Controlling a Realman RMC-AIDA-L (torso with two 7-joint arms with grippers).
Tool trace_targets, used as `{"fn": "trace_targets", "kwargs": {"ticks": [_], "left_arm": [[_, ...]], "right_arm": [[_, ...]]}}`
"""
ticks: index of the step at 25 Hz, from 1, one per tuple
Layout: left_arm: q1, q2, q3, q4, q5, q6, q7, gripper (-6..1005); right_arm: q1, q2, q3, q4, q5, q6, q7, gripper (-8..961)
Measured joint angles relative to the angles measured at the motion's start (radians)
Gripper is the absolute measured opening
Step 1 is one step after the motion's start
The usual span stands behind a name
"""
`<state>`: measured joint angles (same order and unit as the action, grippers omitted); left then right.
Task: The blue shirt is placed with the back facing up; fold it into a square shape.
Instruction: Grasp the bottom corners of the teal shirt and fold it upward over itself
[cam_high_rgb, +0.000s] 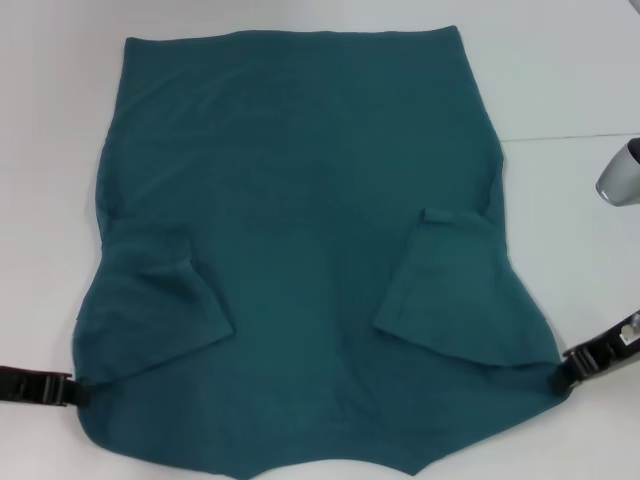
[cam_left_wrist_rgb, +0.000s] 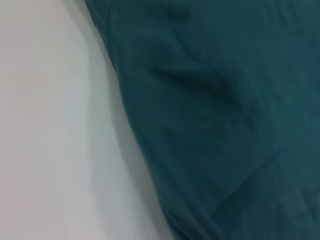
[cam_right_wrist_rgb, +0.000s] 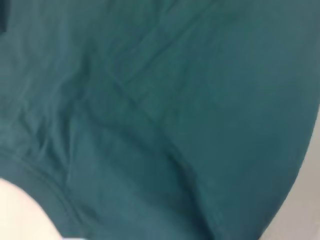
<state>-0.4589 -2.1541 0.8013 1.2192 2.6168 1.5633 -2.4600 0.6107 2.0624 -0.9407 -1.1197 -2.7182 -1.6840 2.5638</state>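
Both tools' tips hidden at blue shirt (cam_high_rgb: 310, 200) edges.

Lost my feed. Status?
Left gripper and right gripper at blue shirt near corners. Shirt flat, sleeves folded in. Nothing in the way on white table.

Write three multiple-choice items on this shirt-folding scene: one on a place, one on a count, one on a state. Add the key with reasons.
1. Where is the left gripper?
A. at the shirt's near left edge
B. on the far hem
C. raised over the middle

2. How many sleeves of the blue shirt lie folded inward on the body?
A. none
B. one
C. two

3. How does the shirt lie on the white table?
A. bunched in a heap
B. spread mostly flat
C. already a small square

Key: 1 A, it meets the fabric edge there, opposite the right gripper; 2 C, a flap shows on each side; 3 B, the body lies open and wide.
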Motion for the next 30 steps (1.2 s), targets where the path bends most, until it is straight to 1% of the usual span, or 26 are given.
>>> {"fn": "trace_targets", "kwargs": {"ticks": [2, 4, 6, 7, 10, 16, 19, 24, 26, 30], "left_arm": [[-0.004, 0.002, -0.007, 0.002, -0.001, 0.023, -0.008, 15], [-0.008, 0.008, -0.012, 0.004, 0.000, 0.061, -0.023, 15], [-0.011, 0.017, -0.011, -0.003, 0.007, 0.132, -0.051, 15], [-0.011, 0.017, -0.011, -0.003, 0.007, 0.132, -0.051, 15], [-0.009, 0.025, -0.012, 0.000, 0.008, 0.207, -0.075, 15], [0.002, 0.026, -0.016, 0.000, 0.042, 0.306, -0.101, 15], [0.010, 0.023, -0.015, -0.001, 0.059, 0.356, -0.104, 16], [0.027, 0.019, -0.014, -0.005, 0.078, 0.421, -0.117, 16], [0.035, 0.012, -0.014, -0.010, 0.076, 0.438, -0.120, 16], [0.047, -0.010, -0.015, -0.016, 0.064, 0.459, -0.120, 16]], "right_arm": [[0.014, -0.013, -0.002, 0.000, -0.001, -0.044, -0.017, 56], [0.024, -0.020, -0.003, -0.002, -0.003, -0.083, -0.026, 56], [0.030, -0.026, -0.017, -0.022, -0.028, -0.147, -0.033, 56], [0.030, -0.026, -0.017, -0.022, -0.028, -0.147, -0.033, 56], [0.033, -0.027, -0.028, -0.042, -0.078, -0.196, -0.048, 56], [0.028, -0.029, -0.029, -0.043, -0.140, -0.283, -0.092, 56], [0.015, -0.030, -0.033, -0.042, -0.161, -0.299, -0.104, 56], [-0.015, -0.024, -0.052, -0.040, -0.195, -0.304, -0.114, 57], [-0.025, -0.022, -0.056, -0.041, -0.200, -0.305, -0.122, 57], [-0.034, -0.018, -0.051, -0.043, -0.198, -0.306, -0.135, 57]]}}
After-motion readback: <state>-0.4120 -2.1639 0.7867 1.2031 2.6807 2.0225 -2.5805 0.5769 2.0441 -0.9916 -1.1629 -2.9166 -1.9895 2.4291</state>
